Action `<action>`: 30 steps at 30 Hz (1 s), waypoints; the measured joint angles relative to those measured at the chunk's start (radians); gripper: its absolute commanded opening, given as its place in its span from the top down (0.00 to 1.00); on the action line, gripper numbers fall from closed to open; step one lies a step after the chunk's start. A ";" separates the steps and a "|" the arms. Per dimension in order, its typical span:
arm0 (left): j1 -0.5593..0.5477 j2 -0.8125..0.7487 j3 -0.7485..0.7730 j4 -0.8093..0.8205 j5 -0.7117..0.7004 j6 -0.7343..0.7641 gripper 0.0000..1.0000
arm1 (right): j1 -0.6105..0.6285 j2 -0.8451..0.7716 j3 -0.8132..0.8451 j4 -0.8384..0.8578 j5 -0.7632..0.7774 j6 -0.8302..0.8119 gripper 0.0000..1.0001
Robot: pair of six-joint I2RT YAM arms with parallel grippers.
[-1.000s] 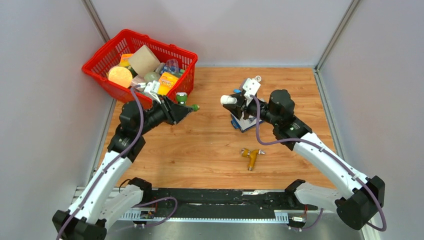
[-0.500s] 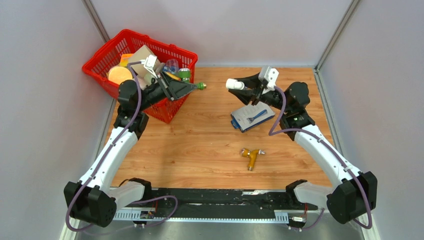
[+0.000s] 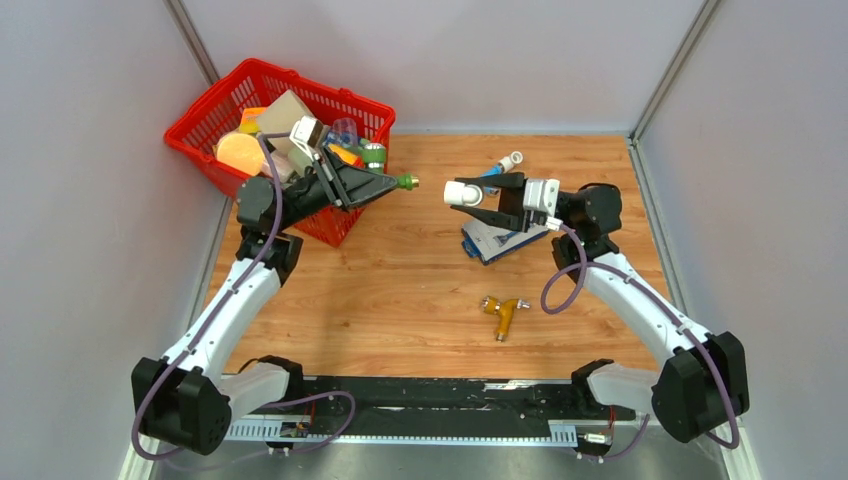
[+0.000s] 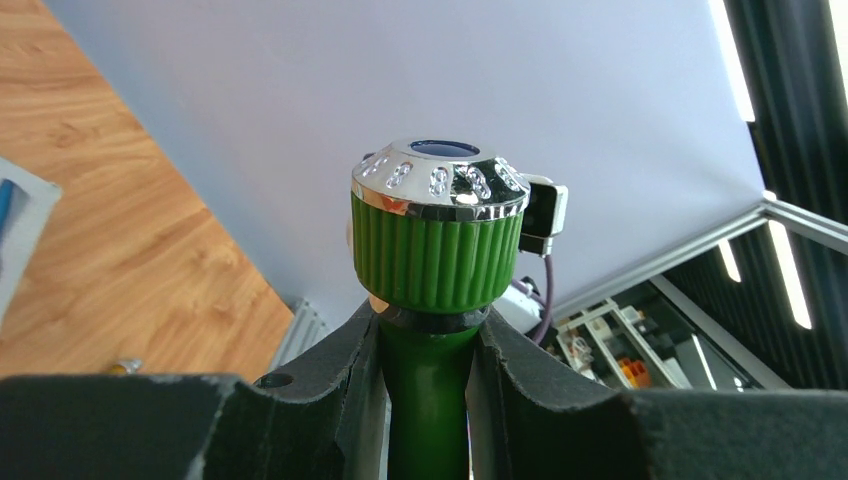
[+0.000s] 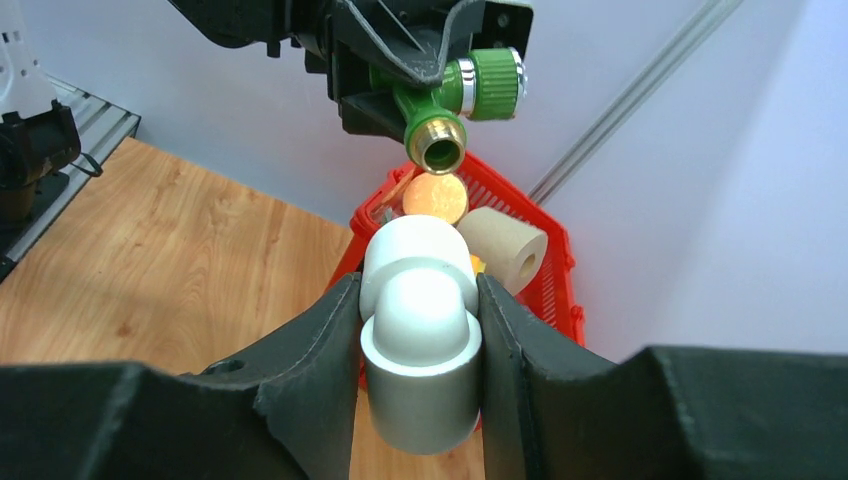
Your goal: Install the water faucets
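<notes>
My left gripper (image 3: 385, 184) is shut on the green faucet (image 3: 402, 182), held in the air with its brass end pointing right. In the left wrist view the jaws (image 4: 430, 335) pinch its green stem below the ribbed knob (image 4: 438, 240). My right gripper (image 3: 478, 195) is shut on the white elbow fitting (image 3: 461, 193), which faces the faucet across a small gap. In the right wrist view the elbow (image 5: 420, 330) sits between the fingers with the green faucet (image 5: 455, 100) above and beyond it. An orange-yellow faucet (image 3: 502, 312) lies on the table. A small blue faucet with a white end (image 3: 500, 166) lies behind the right gripper.
The red basket (image 3: 330, 225), full of assorted items, stands at the back left, right behind the left gripper. A flat grey packet showing a blue razor (image 3: 505, 240) lies under the right wrist. Grey walls enclose the wooden table on three sides.
The left gripper carried the green faucet up and to the right, away from the table. The right gripper rose, then levelled, turning the white elbow toward the faucet. The gap between them narrowed.
</notes>
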 measured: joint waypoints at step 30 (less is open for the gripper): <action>-0.181 -0.049 -0.051 0.126 -0.043 -0.146 1.00 | 0.066 0.024 0.021 0.375 -0.169 -0.066 1.00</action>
